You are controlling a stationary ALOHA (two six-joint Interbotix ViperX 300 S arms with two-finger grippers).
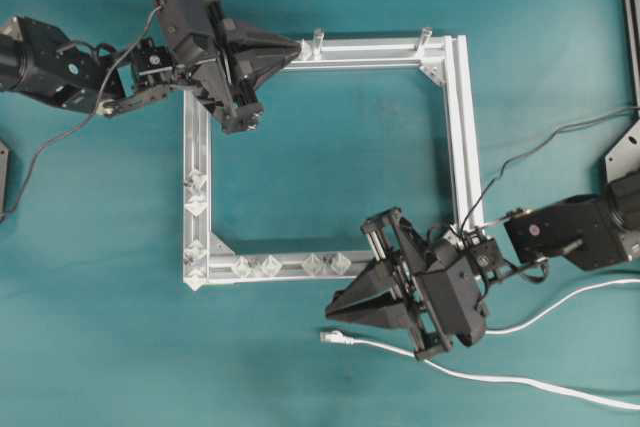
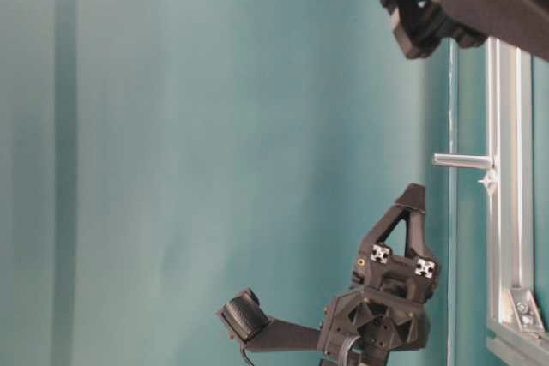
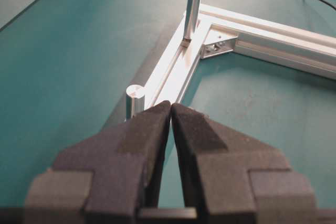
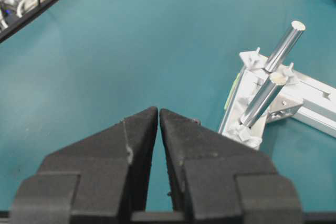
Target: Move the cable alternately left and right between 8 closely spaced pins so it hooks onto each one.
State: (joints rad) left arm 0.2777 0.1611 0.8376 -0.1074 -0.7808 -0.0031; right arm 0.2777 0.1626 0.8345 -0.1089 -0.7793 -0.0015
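Note:
The white cable (image 1: 520,380) lies loose on the teal table at the lower right, and its clear plug (image 1: 331,337) rests free just below my right gripper's tips. The pins (image 1: 270,266) are small diamond studs along the bottom rail and on the lower left rail (image 1: 195,206) of the aluminium frame (image 1: 462,127). My right gripper (image 1: 330,315) (image 4: 158,109) hovers off the frame's bottom edge, shut and holding nothing. Also shut and holding nothing, my left gripper (image 1: 300,47) (image 3: 171,103) sits over the top rail next to a metal post (image 3: 135,100).
Two upright metal posts (image 1: 318,39) (image 1: 425,37) stand on the top rail. A second loop of white cable (image 1: 560,299) curves off to the right edge. Thin black arm wires trail near both arms. A dark fixture (image 1: 628,7) borders the right side.

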